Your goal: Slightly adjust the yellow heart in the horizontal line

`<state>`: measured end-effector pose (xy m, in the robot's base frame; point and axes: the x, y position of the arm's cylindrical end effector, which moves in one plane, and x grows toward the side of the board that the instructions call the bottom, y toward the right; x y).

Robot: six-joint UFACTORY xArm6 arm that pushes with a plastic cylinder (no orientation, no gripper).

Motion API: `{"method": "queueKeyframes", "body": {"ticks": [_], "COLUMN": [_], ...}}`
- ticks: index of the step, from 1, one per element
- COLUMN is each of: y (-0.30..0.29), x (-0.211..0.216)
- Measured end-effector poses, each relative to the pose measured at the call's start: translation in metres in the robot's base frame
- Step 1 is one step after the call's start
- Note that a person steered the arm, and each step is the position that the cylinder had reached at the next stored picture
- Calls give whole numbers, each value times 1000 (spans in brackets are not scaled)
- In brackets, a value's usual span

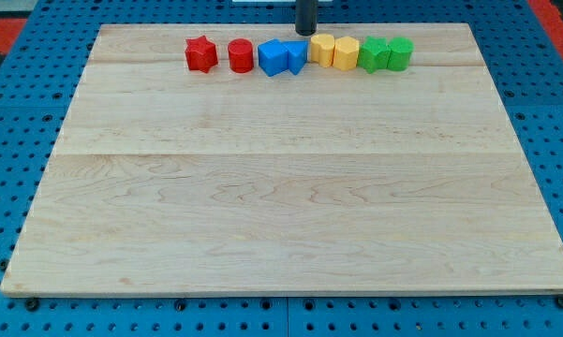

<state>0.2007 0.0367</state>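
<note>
Pale wooden board point(290, 206) lies on blue pegboard point(19, 112). Along its top edge eight blocks line up. Upright, my tip point(305, 34) stands just above the yellow heart point(322, 49), beside the blue block point(297, 55); it has no claw.

Up top, red star point(200, 53) sits just beside the red cylinder point(241, 55), then two touching blue blocks point(273, 57) point(296, 54), and two green blocks point(374, 53) point(400, 52) rightward, all on the wooden board point(281, 206) over blue pegboard point(19, 103).

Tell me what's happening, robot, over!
My tip sits just above the row, between blue and yellow blocks. Yellow heart in line, touching its yellow neighbour. Nothing blocking.
</note>
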Motion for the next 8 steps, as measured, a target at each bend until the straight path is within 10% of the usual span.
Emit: {"method": "queueKeyframes", "body": {"ticks": [8], "y": [17], "x": [41]}}
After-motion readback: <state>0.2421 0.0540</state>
